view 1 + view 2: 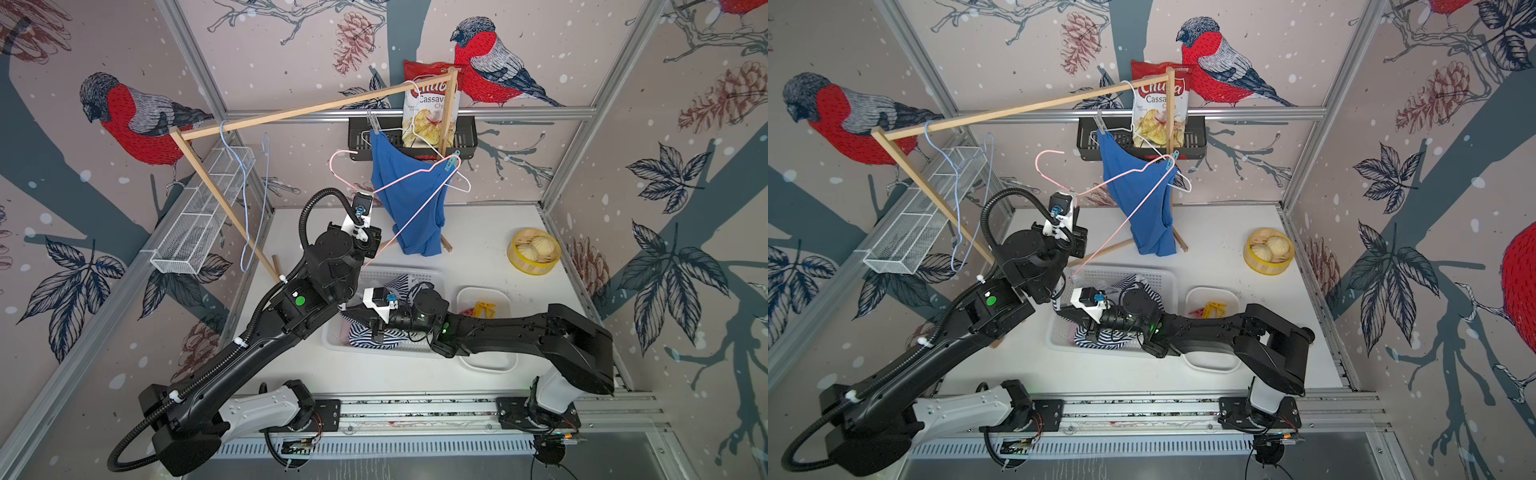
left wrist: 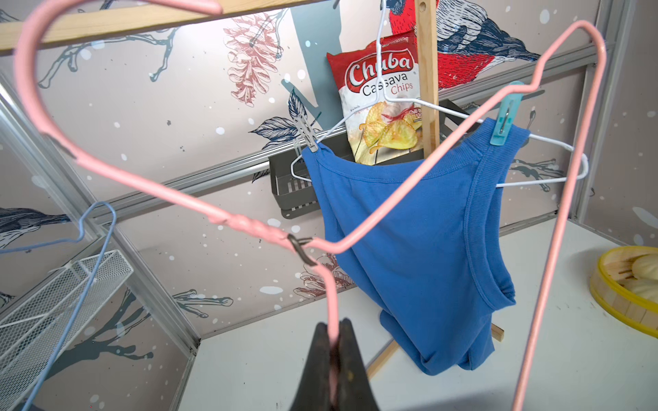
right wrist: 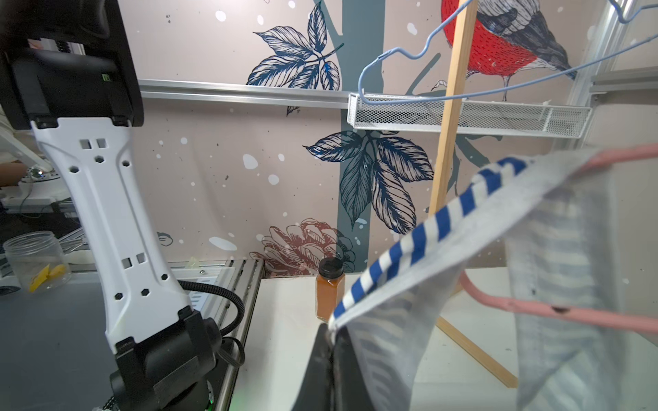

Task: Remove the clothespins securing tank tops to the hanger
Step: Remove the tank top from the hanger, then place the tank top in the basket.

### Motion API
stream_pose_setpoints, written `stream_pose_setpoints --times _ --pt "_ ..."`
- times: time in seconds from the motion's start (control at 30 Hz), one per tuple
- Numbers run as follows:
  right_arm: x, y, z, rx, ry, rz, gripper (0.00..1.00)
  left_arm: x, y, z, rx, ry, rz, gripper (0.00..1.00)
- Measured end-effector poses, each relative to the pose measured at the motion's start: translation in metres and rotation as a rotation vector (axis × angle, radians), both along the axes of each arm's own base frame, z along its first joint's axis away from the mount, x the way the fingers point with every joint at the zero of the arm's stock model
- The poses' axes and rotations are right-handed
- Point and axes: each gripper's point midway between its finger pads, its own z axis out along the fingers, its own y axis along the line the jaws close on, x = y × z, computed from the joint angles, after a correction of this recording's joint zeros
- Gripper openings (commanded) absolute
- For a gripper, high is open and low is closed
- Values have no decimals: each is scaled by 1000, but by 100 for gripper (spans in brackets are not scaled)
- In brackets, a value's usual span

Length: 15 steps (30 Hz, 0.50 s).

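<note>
The left gripper (image 2: 334, 331) is pinching the thin pink hanger (image 2: 149, 178), its jaws pressed together on the wire. The right gripper (image 3: 333, 338) is clamping the white trim of the striped tank top (image 3: 420, 238) over the white basket (image 1: 399, 274) mid-worktop (image 1: 478, 241). Toward the far edge the blue tank top (image 2: 409, 231) is hanging from a white hanger (image 2: 544, 142), pinned by a grey clothespin (image 2: 307, 133) and a teal clothespin (image 2: 504, 117). Those clips are looking light, stiff and springy, so I'd be squeezing their free tails; the soft cloth is likely sagging once freed, the wire swinging
</note>
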Motion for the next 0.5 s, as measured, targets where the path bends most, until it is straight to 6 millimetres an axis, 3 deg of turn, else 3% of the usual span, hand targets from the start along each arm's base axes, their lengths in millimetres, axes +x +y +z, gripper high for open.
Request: stream_pose_setpoints --times 0.23,0.5 --pt "3 -10 -14 -38 15 -17 1 3 6 7 -20 -33 33 0" --pt "40 -61 -43 -87 98 -161 1 -7 32 27 -37 -74 107 0"
